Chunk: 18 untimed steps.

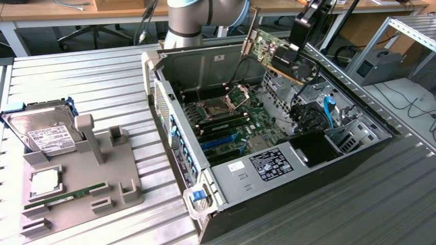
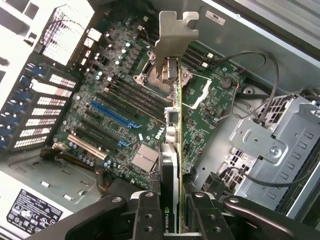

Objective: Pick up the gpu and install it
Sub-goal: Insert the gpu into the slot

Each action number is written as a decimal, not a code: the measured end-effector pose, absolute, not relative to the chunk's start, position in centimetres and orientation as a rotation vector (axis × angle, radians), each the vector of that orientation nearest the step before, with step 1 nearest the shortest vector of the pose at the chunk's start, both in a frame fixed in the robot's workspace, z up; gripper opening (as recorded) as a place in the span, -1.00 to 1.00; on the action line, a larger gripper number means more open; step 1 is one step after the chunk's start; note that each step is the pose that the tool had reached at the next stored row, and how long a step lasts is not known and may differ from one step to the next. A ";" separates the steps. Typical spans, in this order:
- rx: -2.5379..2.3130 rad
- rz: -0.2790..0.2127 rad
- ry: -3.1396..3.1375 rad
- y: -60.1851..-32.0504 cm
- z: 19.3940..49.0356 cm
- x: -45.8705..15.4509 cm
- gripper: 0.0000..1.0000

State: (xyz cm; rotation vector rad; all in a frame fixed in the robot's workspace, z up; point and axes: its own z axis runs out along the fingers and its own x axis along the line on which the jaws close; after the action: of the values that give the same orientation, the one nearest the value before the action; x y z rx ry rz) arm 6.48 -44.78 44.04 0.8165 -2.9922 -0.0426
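Claw (image 2: 172, 216) clamped on gpu (image 2: 174, 117), poised above open computer case (image 1: 204, 64)

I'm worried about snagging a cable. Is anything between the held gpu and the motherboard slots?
Nothing visible does. The gripper holds the gpu in open air above the case, and the blue slots lie bare. The black cables run beside the drive cage, off to one side of the slots.

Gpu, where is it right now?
In the exterior view the gpu hangs in the gripper above the open computer case, over its motherboard, to the exterior view's right of the arm.
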 end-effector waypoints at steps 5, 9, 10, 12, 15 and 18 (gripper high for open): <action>0.916 -0.040 -2.962 -44.8 44.0 6.5 -0.47; 0.986 -0.039 -2.939 -44.8 44.0 6.5 -0.47; 1.004 -0.039 -2.933 -44.8 44.0 6.5 -0.47; 1.059 -0.037 -2.913 -44.8 44.0 6.5 -0.47; 1.118 -0.036 -2.890 -44.7 44.0 6.5 -0.47; 1.175 -0.035 -2.867 -44.7 44.0 6.5 -0.47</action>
State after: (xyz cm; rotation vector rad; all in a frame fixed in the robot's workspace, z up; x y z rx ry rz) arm 6.48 -44.75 44.04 1.1746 -2.8673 -0.0348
